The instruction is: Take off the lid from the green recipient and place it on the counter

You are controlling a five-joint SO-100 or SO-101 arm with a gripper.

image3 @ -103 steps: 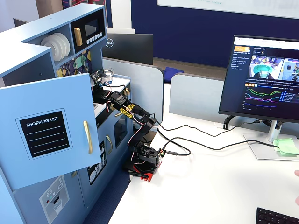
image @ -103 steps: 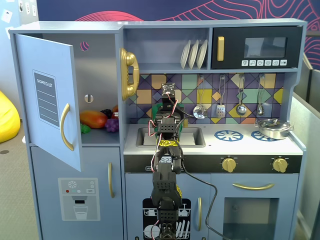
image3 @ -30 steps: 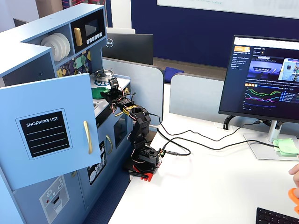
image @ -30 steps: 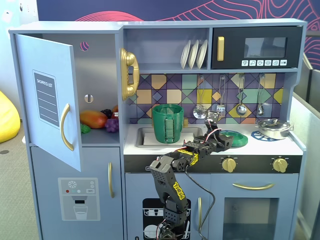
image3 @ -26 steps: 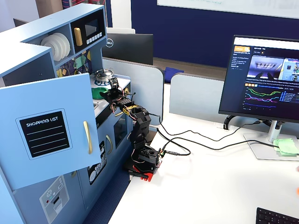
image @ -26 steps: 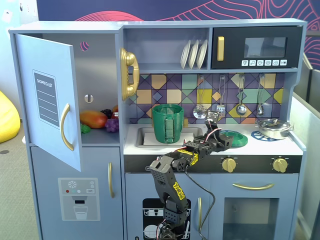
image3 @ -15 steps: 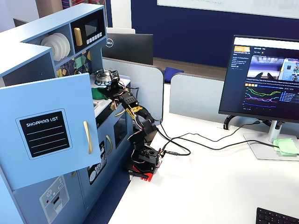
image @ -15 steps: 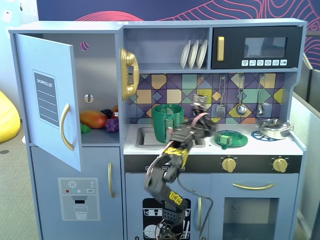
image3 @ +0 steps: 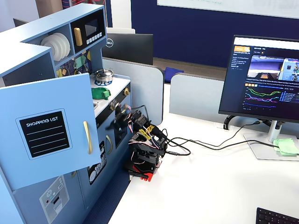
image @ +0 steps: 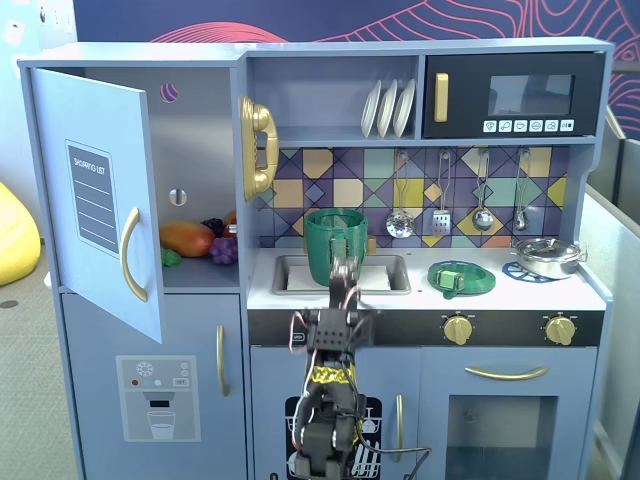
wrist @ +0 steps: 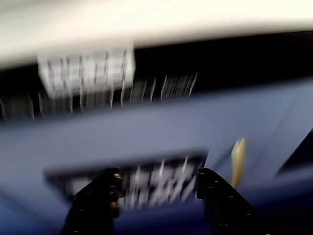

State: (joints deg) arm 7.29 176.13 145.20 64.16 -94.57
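Observation:
The green recipient (image: 335,243) stands open in the grey sink, with no lid on it. The green lid (image: 461,277) lies flat on the white counter (image: 410,293), to the right of the sink; it also shows in a fixed view (image3: 100,93). My gripper (wrist: 156,188) is open and empty. In the blurred wrist view it faces the blue cabinet front below the counter, well away from lid and pot. The arm (image: 335,335) stands in front of the cabinet, and it also shows from the side (image3: 142,135). The pot is hidden in that side view.
A silver pan (image: 548,256) sits on the right burner. The cupboard door (image: 100,200) hangs open at the left, with toy fruit (image: 190,240) inside. A monitor (image3: 264,79) and cables (image3: 201,142) are on the white desk.

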